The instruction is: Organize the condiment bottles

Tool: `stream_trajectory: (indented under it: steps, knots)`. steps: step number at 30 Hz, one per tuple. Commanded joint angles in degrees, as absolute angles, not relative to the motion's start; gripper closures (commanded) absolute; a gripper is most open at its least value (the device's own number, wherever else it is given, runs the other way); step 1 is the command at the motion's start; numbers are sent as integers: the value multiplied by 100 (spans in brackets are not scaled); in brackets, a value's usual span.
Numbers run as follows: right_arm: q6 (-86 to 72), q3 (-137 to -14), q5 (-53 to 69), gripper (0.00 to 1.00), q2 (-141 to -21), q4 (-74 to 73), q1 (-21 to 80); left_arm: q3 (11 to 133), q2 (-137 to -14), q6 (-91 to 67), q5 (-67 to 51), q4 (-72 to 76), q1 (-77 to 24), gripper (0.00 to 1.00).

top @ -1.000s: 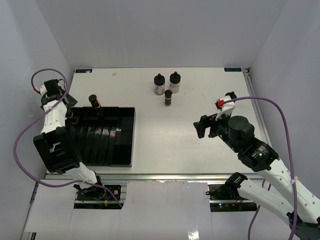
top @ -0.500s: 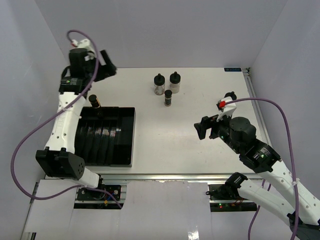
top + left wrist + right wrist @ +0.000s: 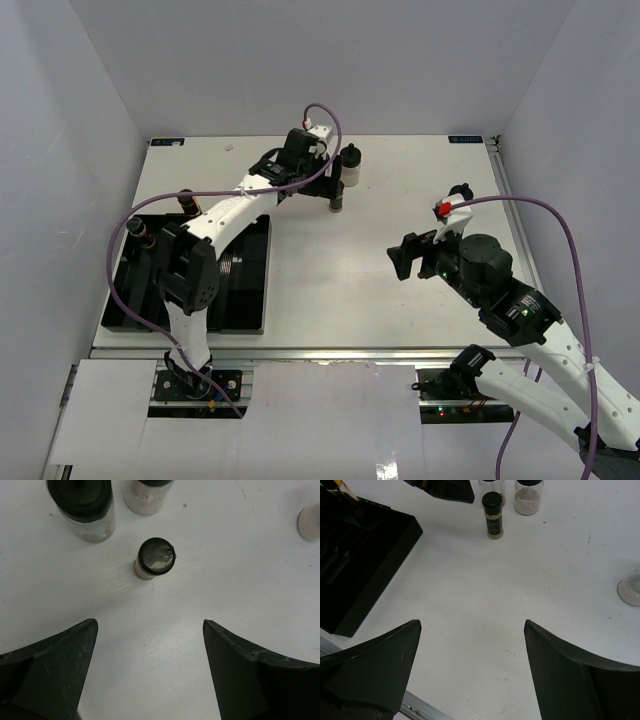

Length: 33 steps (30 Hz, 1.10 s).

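On the far left, I am seeing the black slotted plastic tray (image 3: 245, 275) already carrying two slim black-capped bottles (image 3: 187, 203) at its far-left end, though I cannot tell how fully they are seated. I am judging the job as partly done. Further right, my left pincer (image 3: 149, 625) is hovering released, jaws spread wide, over three bottles standing on the white worktop (image 3: 240, 595). The slim black-capped clear bottle with brownish contents (image 3: 155, 560) is just ahead of the jaws, and the two wider squat clear bottles (image 3: 85, 510) are standing beyond it. Those three are waiting to be moved. On the right, my right pincer (image 3: 472, 625) is hanging released too, well apart from them, grasping nothing.
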State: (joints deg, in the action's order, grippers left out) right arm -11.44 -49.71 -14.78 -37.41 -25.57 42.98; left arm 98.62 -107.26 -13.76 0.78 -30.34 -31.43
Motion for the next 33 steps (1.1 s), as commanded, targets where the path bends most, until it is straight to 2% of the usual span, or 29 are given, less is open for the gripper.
stream_trajectory:
  steps: [1, 10, 23, 33]
  knots:
    - [-1143, -5093, -1540, 10, -3632, -2465, 4311, 10297, -11057, -1119, 242, -2727, -3212, 3]
    - [-1013, -5119, -1826, 10, -3516, -2460, 4311, 10895, -12104, -881, 354, -2561, -3310, 6]
    - [-871, -5132, -2047, 10, -3569, -2391, 4307, 10984, -12596, -660, 273, -1972, -3357, 12]
    - [-835, -5143, -2129, 10, -3619, -2389, 4315, 11146, -12858, -631, 209, -1928, -3371, 23]
